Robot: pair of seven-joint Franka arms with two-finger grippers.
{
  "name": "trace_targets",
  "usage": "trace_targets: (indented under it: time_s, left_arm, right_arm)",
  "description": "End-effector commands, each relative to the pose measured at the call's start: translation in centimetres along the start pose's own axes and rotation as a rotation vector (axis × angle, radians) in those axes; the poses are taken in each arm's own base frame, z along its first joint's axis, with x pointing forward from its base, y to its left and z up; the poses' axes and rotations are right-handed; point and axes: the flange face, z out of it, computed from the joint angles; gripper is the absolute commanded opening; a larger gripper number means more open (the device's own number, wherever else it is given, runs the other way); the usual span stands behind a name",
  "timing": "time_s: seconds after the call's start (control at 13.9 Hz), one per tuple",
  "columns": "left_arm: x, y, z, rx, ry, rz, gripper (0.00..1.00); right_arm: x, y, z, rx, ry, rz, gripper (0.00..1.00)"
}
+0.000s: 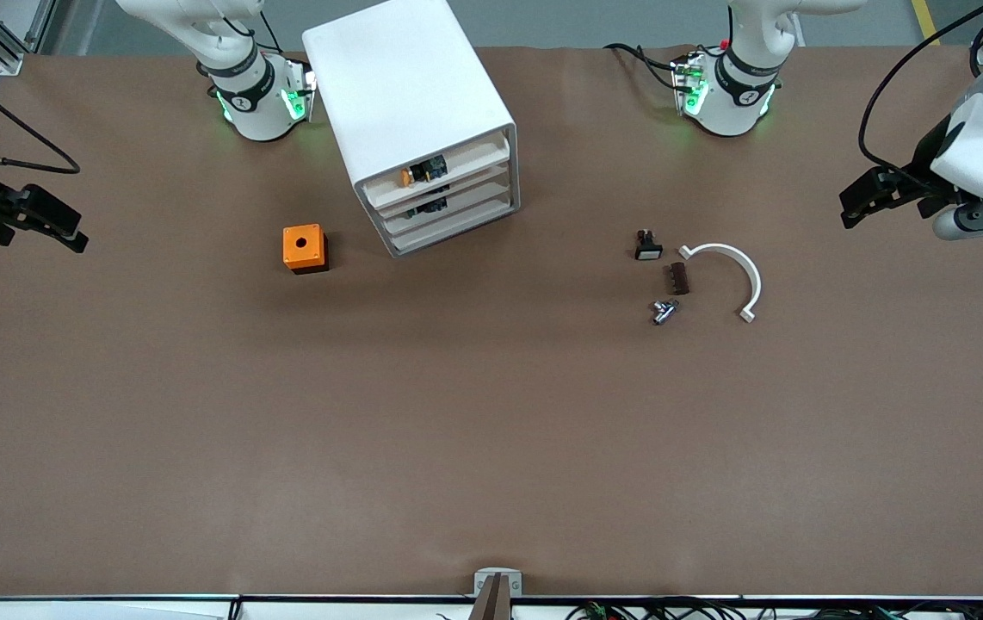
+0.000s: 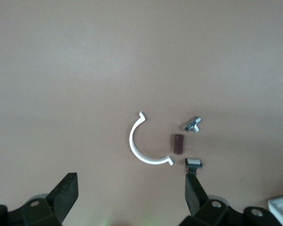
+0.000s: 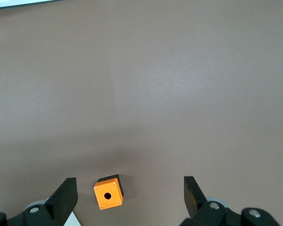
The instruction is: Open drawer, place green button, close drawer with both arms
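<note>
The white three-tier cabinet (image 1: 410, 95) stands near the right arm's base. Its third drawer (image 1: 457, 217) sits pushed in like the others. Small dark parts show in the top two tiers; one has an orange-yellow cap. I see no green-capped button. My right gripper (image 1: 70, 228) hangs open and empty at the right arm's end of the table; in the right wrist view (image 3: 129, 190) it faces the orange box (image 3: 108, 192). My left gripper (image 1: 851, 207) hangs open and empty at the left arm's end; in the left wrist view (image 2: 130, 188) it faces the loose parts.
The orange square box with a round hole (image 1: 305, 248) lies beside the cabinet. Toward the left arm's end lie a small black part with a white face (image 1: 648, 247), a brown block (image 1: 679, 278), a metal piece (image 1: 664, 310) and a white curved clip (image 1: 728, 275).
</note>
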Motion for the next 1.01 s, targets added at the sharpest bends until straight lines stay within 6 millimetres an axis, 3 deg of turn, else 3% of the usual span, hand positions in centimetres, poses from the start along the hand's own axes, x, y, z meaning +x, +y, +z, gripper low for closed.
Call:
trace_targets:
  time_s: [0.0, 0.36, 0.94]
  left_arm:
    - [-0.9, -0.5, -0.8, -0.014, -0.013, 0.033, 1.0]
    - [-0.7, -2.4, -1.6, -0.019, 0.004, 0.002, 1.0]
    - [0.8, -1.6, -2.4, -0.023, 0.025, 0.006, 1.0]
  right_arm:
    - [0.2, 0.0, -0.4, -0.019, 0.011, -0.01, 1.0]
    - [0.1, -0.2, -0.4, -0.017, 0.011, -0.011, 1.0]
    - [0.1, 0.0, -0.3, -0.018, 0.008, -0.008, 1.0]
